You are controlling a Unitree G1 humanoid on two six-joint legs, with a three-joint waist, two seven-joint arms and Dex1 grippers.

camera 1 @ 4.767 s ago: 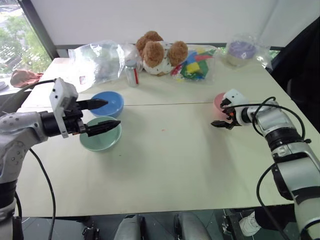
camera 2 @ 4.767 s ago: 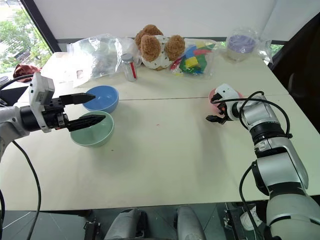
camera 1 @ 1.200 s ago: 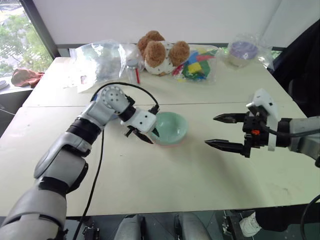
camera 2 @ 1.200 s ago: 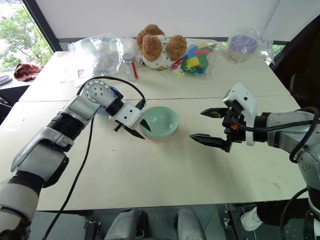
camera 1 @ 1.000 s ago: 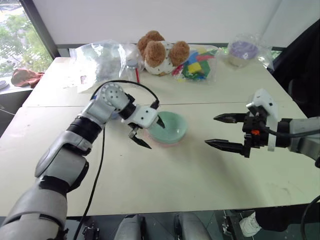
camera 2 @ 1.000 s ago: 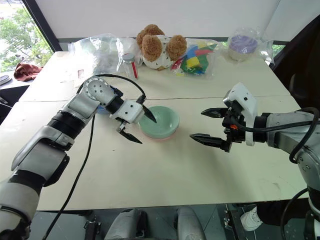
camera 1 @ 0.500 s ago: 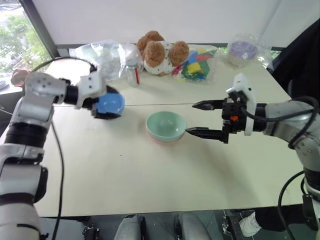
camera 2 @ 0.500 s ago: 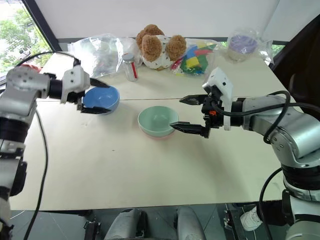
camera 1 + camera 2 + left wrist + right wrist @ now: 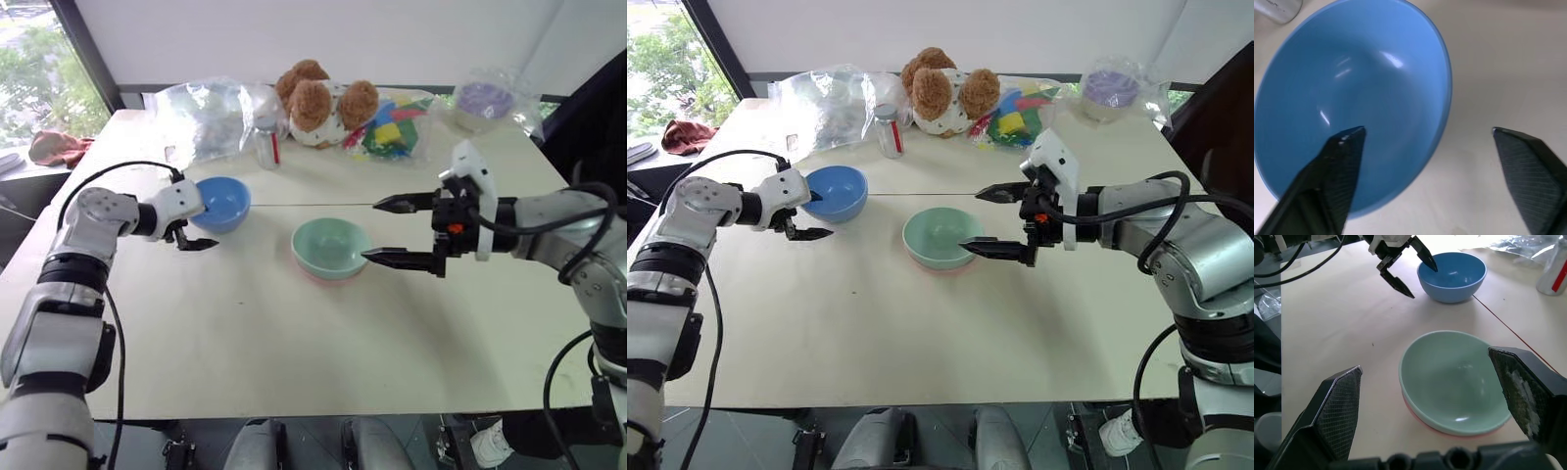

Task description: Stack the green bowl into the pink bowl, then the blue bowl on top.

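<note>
The green bowl sits nested in the pink bowl at the table's middle; only a pink rim shows beneath it. The blue bowl stands alone to their left. My left gripper is open astride the blue bowl's near-left rim. In the left wrist view one finger is inside the blue bowl and the other is outside it. My right gripper hovers open just right of the green bowl, holding nothing.
Along the table's far side lie clear plastic bags, a small bottle, a teddy bear, a bag of coloured blocks and a bagged purple bowl. A seam runs across the table.
My left gripper let go of the green bowl, swung left to the blue bowl and dropped one finger inside its rim. My right gripper moved left toward the stacked bowls, then held still.
</note>
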